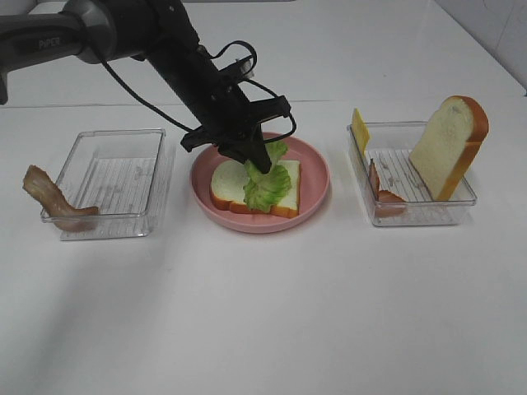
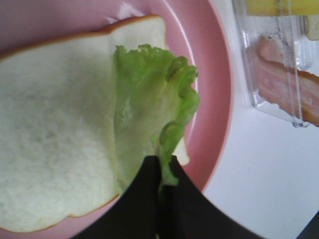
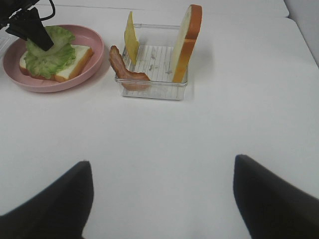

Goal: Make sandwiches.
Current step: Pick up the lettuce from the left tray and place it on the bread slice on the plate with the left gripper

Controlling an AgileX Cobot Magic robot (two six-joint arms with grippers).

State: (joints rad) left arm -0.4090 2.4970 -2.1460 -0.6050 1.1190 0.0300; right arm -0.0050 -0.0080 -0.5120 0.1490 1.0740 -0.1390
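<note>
A white bread slice (image 1: 224, 188) with orange-brown crust lies flat on the pink plate (image 1: 318, 177). A green lettuce leaf (image 1: 269, 186) drapes over its right part. My left gripper (image 1: 260, 161) is shut on the leaf's edge, seen up close in the left wrist view as lettuce (image 2: 149, 99) pinched at the left gripper's tips (image 2: 164, 167) above the bread (image 2: 55, 124). My right gripper (image 3: 162, 199) is open and holds nothing, hovering over bare table short of the right tray (image 3: 154, 79). That tray holds an upright bread slice (image 3: 187, 42), a cheese square (image 3: 131, 42) and a bacon strip (image 3: 124, 67).
A clear left tray (image 1: 115, 181) has a bacon strip (image 1: 49, 197) hanging over its outer corner. The right tray (image 1: 412, 206) stands to the right of the plate. The white table (image 1: 272, 313) spreads in front of all three.
</note>
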